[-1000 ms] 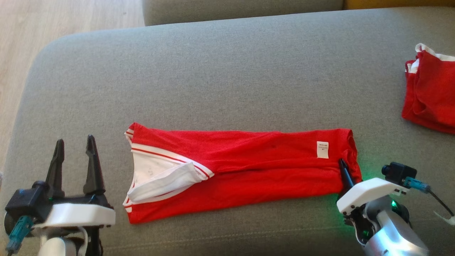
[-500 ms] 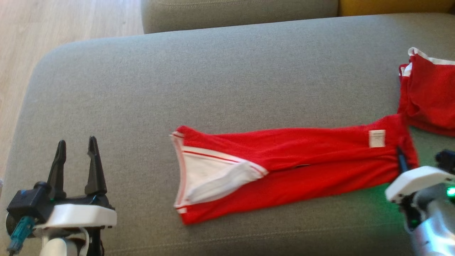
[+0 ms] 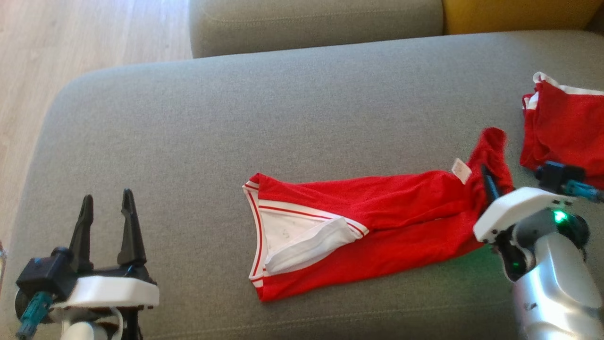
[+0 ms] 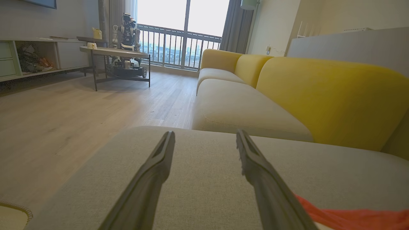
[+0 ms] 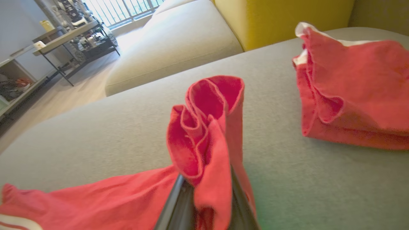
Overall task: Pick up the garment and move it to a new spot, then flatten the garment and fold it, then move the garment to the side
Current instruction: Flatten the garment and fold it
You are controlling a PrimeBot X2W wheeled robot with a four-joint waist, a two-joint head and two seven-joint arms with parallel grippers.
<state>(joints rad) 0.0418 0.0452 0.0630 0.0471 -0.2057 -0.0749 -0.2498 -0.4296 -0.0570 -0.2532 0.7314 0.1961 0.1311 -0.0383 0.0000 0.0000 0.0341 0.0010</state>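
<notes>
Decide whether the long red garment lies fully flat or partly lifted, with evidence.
Partly lifted: the right gripper is shut on the garment, its bunched end raised; the collar end lies flat on the cushion.

Bright daylight pours through the window (image 4: 179, 16), blown white in the left wrist view. The head view is soft and grainy, and a green lamp (image 3: 560, 216) tints the sofa (image 3: 283, 118) toward its right edge. In the right wrist view, the fingers (image 5: 174, 204) sit blurred and out of focus.

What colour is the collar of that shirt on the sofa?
The collar is white with thin red stripes, on a red shirt; clearest in the head view.
</notes>
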